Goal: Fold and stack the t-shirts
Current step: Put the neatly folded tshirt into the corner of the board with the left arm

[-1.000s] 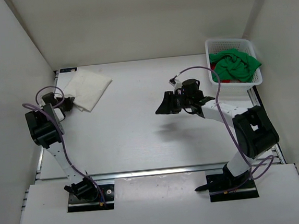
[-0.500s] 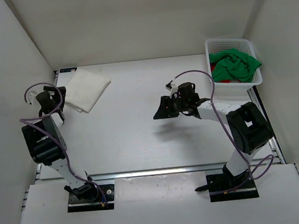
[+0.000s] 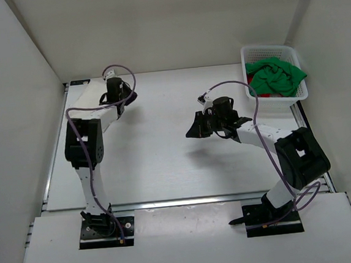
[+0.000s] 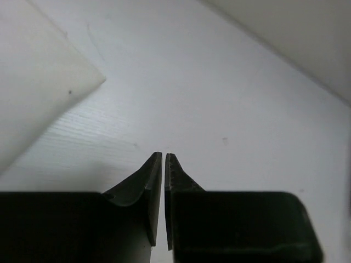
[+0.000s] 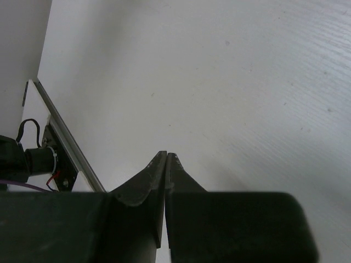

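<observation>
I see bright, even light from above; soft shadow under the right arm (wrist views slightly blurred).

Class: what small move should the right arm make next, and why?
Probably swing the right claw toward the basket and open it: it is shut and empty over the table, the white shirt lies folded, and the green shirt sits crumpled in the basket.

The jaws meet — white table beneath.
</observation>
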`<state>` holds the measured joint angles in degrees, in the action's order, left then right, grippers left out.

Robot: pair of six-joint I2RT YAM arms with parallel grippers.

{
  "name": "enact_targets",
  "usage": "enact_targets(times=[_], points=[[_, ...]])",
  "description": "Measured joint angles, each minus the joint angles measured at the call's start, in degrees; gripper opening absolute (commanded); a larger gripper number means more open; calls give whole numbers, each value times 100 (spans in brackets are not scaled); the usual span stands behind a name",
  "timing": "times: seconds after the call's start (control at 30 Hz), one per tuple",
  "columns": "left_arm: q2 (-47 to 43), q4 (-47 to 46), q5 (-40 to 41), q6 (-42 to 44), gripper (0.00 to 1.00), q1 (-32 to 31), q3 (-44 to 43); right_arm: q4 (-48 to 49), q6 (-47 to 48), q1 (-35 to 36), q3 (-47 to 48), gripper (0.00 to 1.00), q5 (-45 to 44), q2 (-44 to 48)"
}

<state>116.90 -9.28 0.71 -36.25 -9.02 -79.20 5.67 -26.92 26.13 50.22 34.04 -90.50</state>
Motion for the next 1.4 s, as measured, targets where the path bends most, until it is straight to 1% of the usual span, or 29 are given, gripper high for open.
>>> enact_targets(times=[0.1, 0.17, 0.33, 0.53, 0.6, 0.7, 0.73, 0.77, 0.83, 0.93, 1.03, 1.1, 1.2, 1.27, 1.33, 1.4], points=[[1023, 730, -247, -55, 16, 90, -896, 57, -7, -66, -37, 0, 4, 11], [1464, 914, -476, -205, 18, 212, -1169, 66, -11, -94, -72, 0, 7, 11], [1696, 1368, -837, -457, 20, 616, -1711, 83, -37, -195, -111, 0, 39, 11], [2341, 2041, -1110, -516, 23, 1130, -2929, 131, -107, -387, -120, 0, 120, 11], [2544, 2315, -1161, -511, 25, 1305, -3377, 136, -140, -426, -120, 0, 149, 9], [2940, 2625, -1226, -463, 34, 1502, -4223, 127, -155, -476, -120, 0, 151, 7], [2983, 2623, -1263, -457, 35, 1567, -4328, 125, -160, -483, -120, 0, 153, 7], [2970, 2625, -1305, -452, 39, 1624, -4332, 125, -160, -487, -120, 0, 151, 7], [2898, 2616, -1392, -420, 43, 1676, -4286, 122, -179, -498, -107, 2, 138, 7], [2752, 2640, -1493, -313, 42, 1572, -4186, 4, -173, -507, 37, 3, 70, 4], [2393, 2616, -1486, -157, 37, 1215, -3829, -341, -70, -557, 597, 5, -116, -90], [2011, 2568, -1464, -74, 37, 815, -3467, -680, 39, -695, 1145, 6, -282, -142], [1311, 2356, -1467, 11, 38, 66, -2872, -1062, 221, -1158, 2044, 8, -682, -157], [636, 1991, -1488, 37, 40, -496, -2164, -1193, 319, -1617, 2575, 7, -1038, -170], [-129, 1556, -1563, 22, 42, -1078, -1279, -1381, 376, -2181, 3091, 9, -1283, -267], [-824, 916, -1626, -22, 44, -1561, -341, -1598, 472, -2761, 3571, 11, -1523, -501]])
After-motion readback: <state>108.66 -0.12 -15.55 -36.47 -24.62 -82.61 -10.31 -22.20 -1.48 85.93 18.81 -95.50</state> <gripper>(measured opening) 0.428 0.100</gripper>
